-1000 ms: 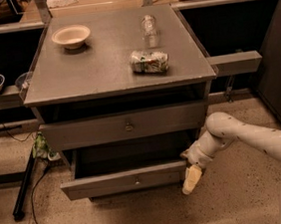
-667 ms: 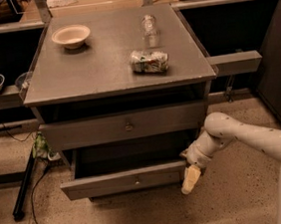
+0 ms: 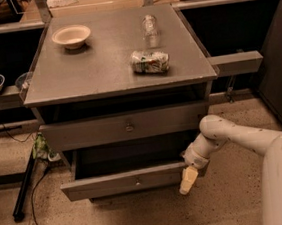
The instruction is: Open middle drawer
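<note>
My tool [image 3: 189,179] sits at the right end of the middle drawer [image 3: 108,185], just at the front's right corner and pointing down toward the floor. It is not clamped on the drawer's edge, but whether it is open or closed I cannot tell, since it shows only as a pale tip against the grey front. My arm [image 3: 234,137] reaches in to it from the right, low beside the cabinet [image 3: 107,80].

The middle drawer stands pulled well out from the cabinet's front face, with its dark interior showing behind the front panel and its small round knob [image 3: 137,181] at the centre, well to the left of my tool. The uppermost drawer [image 3: 93,132] above it is flush and shut. The lowest drawer is hidden beneath the open one.

I judge the pulling step close to done, as the drawer looks open enough to count. The next move calls for a short, straight pull outward if more travel is wanted (level, so the front does not skew on its runners), then drawing away to the right without nudging it back.

On the cabinet's top, far from all this, are a bowl [image 3: 71,36] near the back left corner, a clear bottle [image 3: 149,25] toward the back right, and a can [image 3: 149,62] lying near the right edge.
</note>
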Available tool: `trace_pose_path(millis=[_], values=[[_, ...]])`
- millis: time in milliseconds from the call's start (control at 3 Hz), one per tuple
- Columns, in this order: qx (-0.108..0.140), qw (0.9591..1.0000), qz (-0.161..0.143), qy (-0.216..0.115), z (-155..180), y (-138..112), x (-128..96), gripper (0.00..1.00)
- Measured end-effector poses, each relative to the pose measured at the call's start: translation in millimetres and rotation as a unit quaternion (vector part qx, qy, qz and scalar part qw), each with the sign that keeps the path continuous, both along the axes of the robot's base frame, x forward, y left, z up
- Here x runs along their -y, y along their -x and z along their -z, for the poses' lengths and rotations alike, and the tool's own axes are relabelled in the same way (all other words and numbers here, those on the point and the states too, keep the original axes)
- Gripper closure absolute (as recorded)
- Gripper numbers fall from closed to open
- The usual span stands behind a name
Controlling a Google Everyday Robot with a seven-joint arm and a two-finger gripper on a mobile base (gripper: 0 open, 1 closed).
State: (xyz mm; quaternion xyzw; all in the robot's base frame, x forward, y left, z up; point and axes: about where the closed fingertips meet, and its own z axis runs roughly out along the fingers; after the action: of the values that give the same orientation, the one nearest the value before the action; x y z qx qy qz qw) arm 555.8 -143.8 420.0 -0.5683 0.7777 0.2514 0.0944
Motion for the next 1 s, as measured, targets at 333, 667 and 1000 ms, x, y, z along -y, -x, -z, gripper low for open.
trace_pose_path(millis=[333, 667, 1000], values=[[0.000, 1.0000, 0.000, 0.000, 0.0, 0.0, 0.0, 0.03], [0.000, 1.0000, 0.000, 0.000, 0.0, 0.0, 0.0, 0.25], [0.000, 1.0000, 0.000, 0.000, 0.1, 0.0, -0.1, 0.49]])
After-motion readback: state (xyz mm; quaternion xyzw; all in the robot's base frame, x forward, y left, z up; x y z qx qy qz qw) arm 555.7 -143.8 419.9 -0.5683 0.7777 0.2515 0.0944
